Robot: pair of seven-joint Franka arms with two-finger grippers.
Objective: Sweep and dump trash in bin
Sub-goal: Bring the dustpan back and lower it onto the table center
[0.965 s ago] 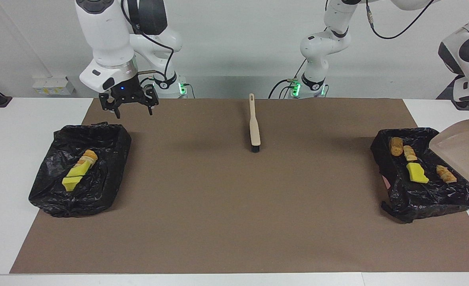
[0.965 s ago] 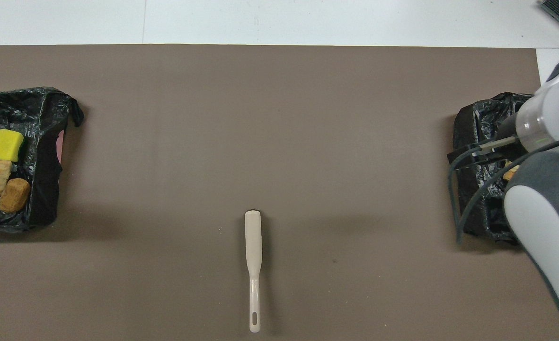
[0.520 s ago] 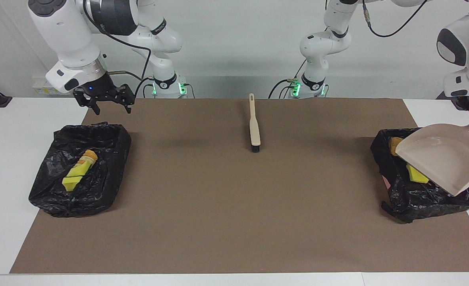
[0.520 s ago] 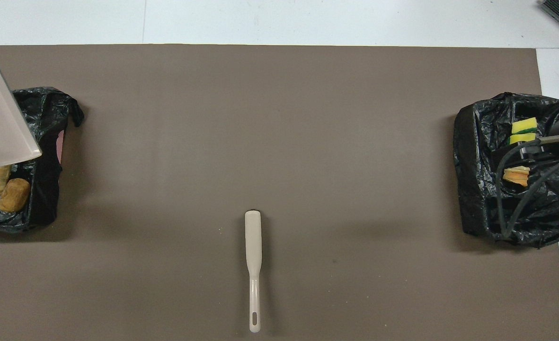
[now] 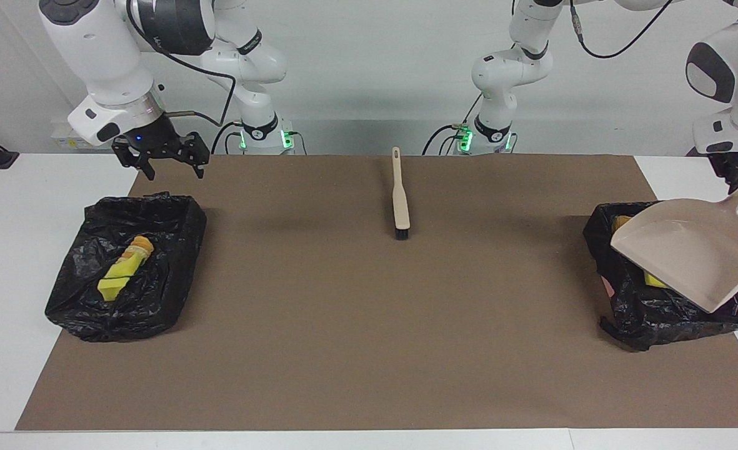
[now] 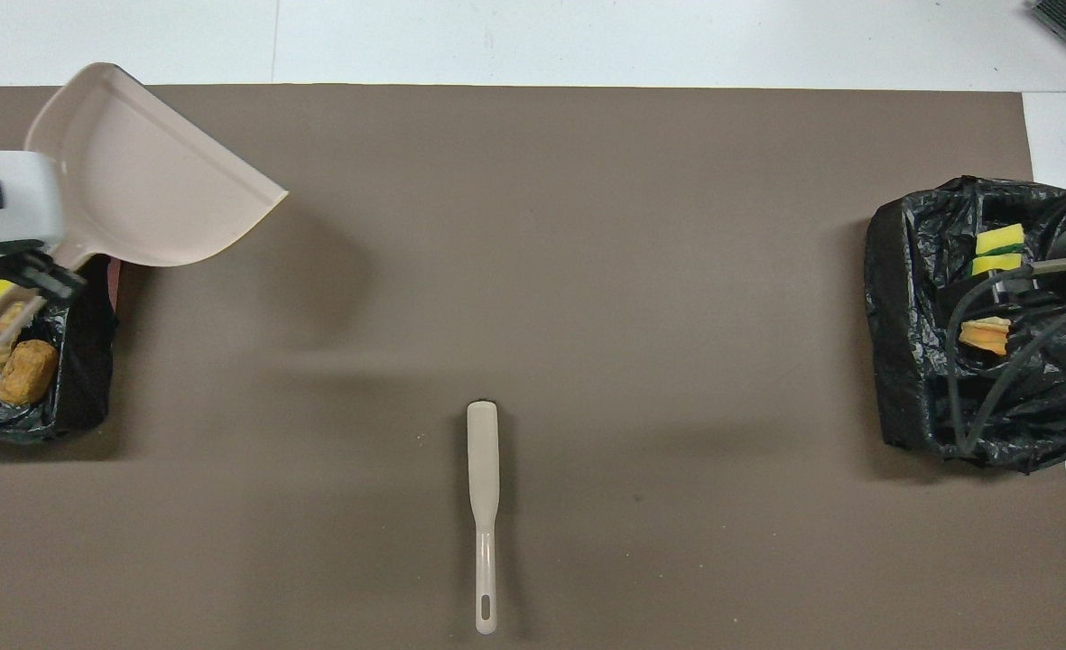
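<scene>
Beige plastic dustpan hangs tilted over the black-bagged bin at the left arm's end of the table, its handle clamped in the left gripper. Trash lies in both bins: brown chunks there, a yellow sponge wedge in the other black-bagged bin. Over that bin's nearer edge, the right gripper hangs with jaws apart, empty. A beige brush lies mid-mat.

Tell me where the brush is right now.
The brush lies flat on the brown mat, midway between the two black-lined bins and close to the robots' edge, handle toward them; no gripper touches it.
</scene>
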